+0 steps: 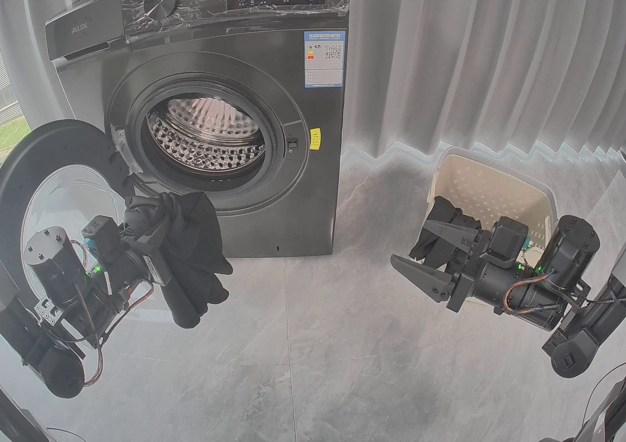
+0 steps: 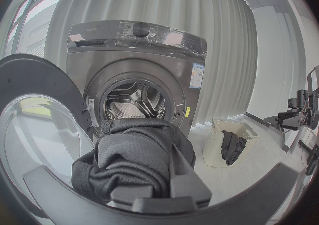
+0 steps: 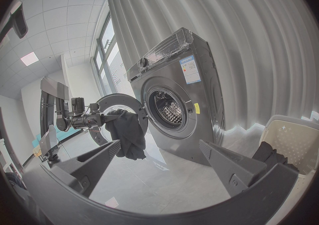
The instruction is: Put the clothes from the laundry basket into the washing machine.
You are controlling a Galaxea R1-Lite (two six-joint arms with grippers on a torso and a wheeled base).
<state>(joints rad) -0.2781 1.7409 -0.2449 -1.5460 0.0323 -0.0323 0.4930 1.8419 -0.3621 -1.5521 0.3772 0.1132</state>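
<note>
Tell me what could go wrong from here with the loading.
The dark mesh garment hangs low from the left gripper, below the round opening of the grey washing machine; its tail may catch on the lip or trail outside.
Another dark garment drapes over the rim of the cream plastic laundry basket; it could slip out.

Black arms (image 1: 590,326), cylindrical wrist motors (image 1: 574,242), orange and black cables (image 1: 521,296), green lights (image 1: 520,265), wedge-shaped gripper fingers (image 1: 420,277)

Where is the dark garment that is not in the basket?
In the head view the garment hangs on the robot's left, held in the left jaws, in front of the washer, just below its drum opening and beside the open door.
</note>
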